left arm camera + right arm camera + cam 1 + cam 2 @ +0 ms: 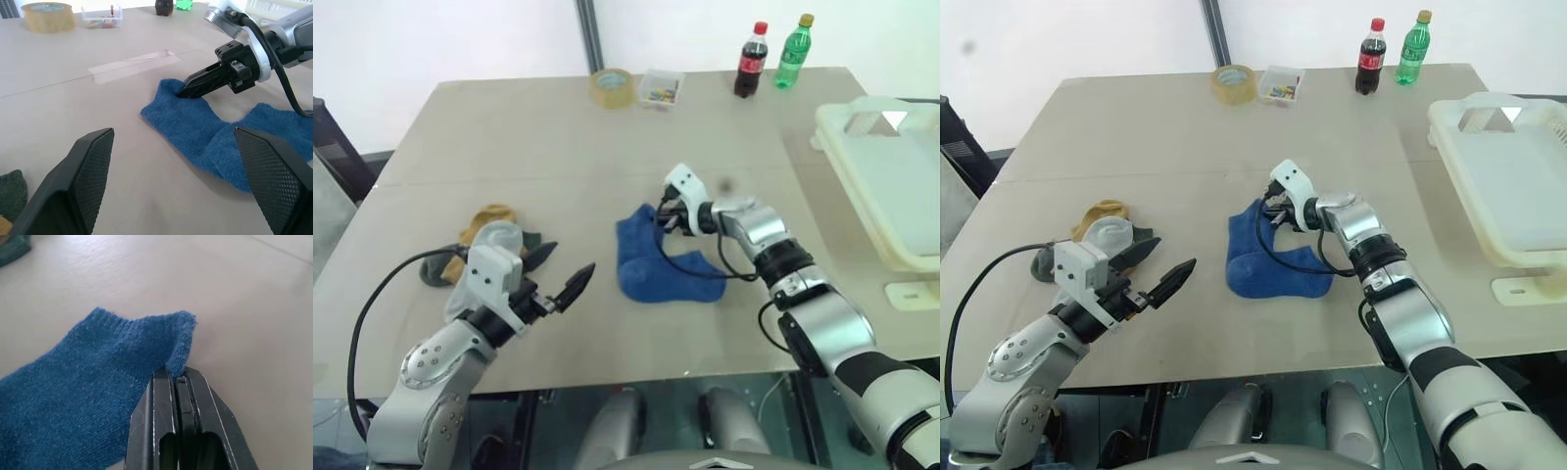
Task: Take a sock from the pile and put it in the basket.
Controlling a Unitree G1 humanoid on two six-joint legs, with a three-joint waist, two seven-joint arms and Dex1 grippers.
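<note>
Blue sock (661, 264) is pinched at its cuff edge between the closed fingers of the right gripper (177, 378). Left gripper (558, 274) fingers stand wide apart, holding nothing, near the pile (489, 240).

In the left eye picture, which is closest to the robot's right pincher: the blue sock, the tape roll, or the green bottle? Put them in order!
Measured from the right gripper:
1. Blue sock: pinched at its cuff, in the middle of the table.
2. Tape roll: at the far edge, toward the robot's left.
3. Green bottle: at the far edge, toward the robot's right.
</note>
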